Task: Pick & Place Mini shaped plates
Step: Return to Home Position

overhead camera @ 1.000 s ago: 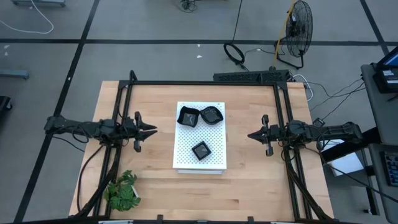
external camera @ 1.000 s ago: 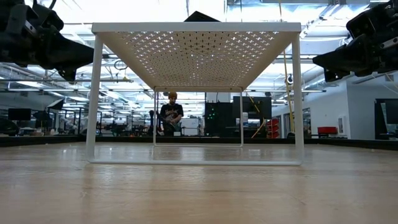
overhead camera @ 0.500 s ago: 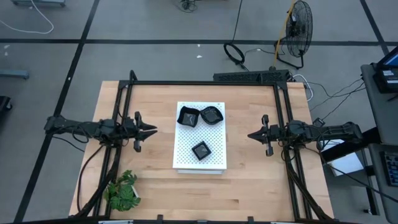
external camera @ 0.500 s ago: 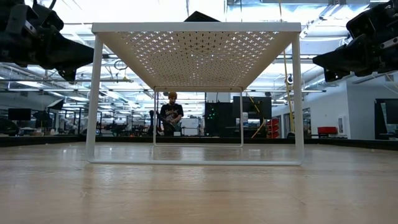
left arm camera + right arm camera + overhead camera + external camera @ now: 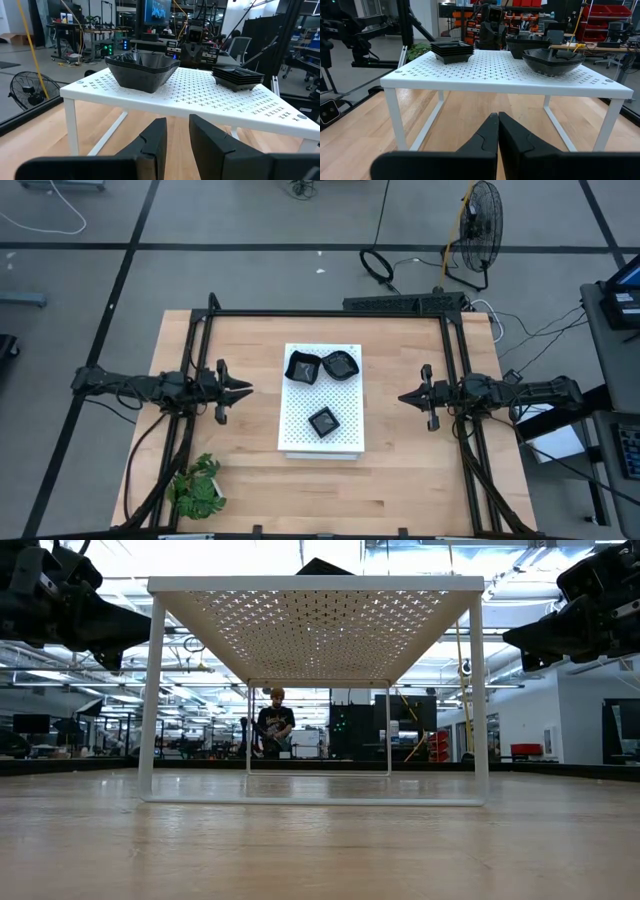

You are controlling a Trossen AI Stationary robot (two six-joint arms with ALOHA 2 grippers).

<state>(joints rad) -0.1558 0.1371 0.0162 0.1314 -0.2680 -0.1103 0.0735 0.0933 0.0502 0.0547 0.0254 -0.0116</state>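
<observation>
Mini shaped plates point(image 5: 323, 422) sit in three stacks on the white shelf point(image 5: 345, 405), so homing just needs arms parked wide of its sides, left gripper point(image 5: 245, 389) slightly parted, right gripper point(image 5: 403, 396) pinched together, both empty

left tool point(image 5: 177, 124) — fingers slightly apart | white shelf point(image 5: 200, 95) — deep plate stack point(image 5: 142, 71) and shallow plate stack point(image 5: 238, 77) on top

high view: straight down over the whole tabletop point(image 5: 400, 470). low view: tabletop height, level, looking under white shelf point(image 5: 315, 585). wrist views: past left gripper point(image 5: 177, 121) and right gripper point(image 5: 496, 116), close, from opposite sides. all share the shelf.
</observation>
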